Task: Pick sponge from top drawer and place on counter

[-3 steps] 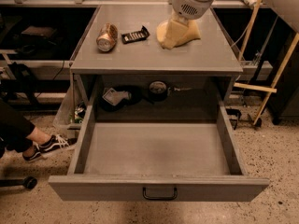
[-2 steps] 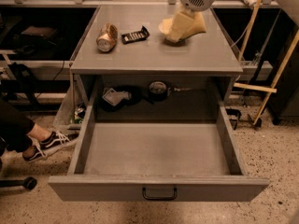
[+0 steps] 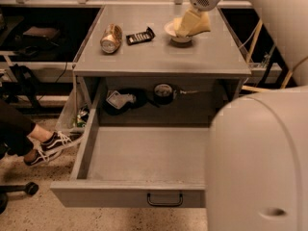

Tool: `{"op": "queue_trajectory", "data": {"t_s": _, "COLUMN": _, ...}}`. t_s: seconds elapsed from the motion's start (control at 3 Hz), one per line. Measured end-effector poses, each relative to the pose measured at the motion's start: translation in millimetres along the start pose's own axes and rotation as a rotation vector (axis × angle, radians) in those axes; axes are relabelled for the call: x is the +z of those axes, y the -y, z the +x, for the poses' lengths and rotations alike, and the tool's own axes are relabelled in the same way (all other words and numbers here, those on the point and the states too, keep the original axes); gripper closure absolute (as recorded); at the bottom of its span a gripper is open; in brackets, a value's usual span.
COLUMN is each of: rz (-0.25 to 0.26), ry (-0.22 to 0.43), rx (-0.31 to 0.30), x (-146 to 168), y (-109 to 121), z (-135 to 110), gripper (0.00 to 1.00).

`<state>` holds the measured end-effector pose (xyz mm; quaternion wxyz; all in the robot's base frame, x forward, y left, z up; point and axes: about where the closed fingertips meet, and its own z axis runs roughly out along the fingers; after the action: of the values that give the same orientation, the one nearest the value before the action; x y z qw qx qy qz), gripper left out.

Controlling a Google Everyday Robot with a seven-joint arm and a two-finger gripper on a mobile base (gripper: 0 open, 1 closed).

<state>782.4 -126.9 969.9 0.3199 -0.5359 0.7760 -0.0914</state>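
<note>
The pale-yellow sponge (image 3: 190,25) hangs tilted in my gripper (image 3: 197,13) over the back right of the grey counter (image 3: 159,57). Its lower edge overlaps a white round bowl (image 3: 177,35) standing there; I cannot tell whether they touch. The gripper is shut on the sponge's upper part, and a finger shows in front of the sponge. The top drawer (image 3: 144,153) is pulled fully open below the counter, its tray bare, with its black handle (image 3: 164,199) on the front panel.
A brown can (image 3: 111,37) lies on its side and a black flat item (image 3: 140,36) sits on the counter's left half. Small objects (image 3: 120,100) and a round thing (image 3: 163,91) sit in the recess behind the drawer. My white arm (image 3: 260,162) fills the right foreground. A person's sneaker (image 3: 48,148) is at left.
The gripper has carried the sponge farther back on the counter, over the white bowl. My arm's bulk has come into the right foreground.
</note>
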Motion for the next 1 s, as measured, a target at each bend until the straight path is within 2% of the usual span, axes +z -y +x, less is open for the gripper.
{"op": "queue_trajectory", "data": {"t_s": 0.33, "rz": 0.011, "ry": 0.029, "rx": 0.065, "x": 26.1, "y": 22.3, "z": 25.9, "gripper": 1.0}}
{"op": "queue_trajectory", "data": {"t_s": 0.67, "rz": 0.027, "ry": 0.045, "rx": 0.141, "x": 39.4, "y": 33.8, "z": 68.9, "gripper": 1.0}}
{"op": "queue_trajectory", "data": {"t_s": 1.0, "rz": -0.037, "ry": 0.034, "rx": 0.141, "x": 78.1, "y": -0.8, "z": 123.7, "gripper": 1.0}}
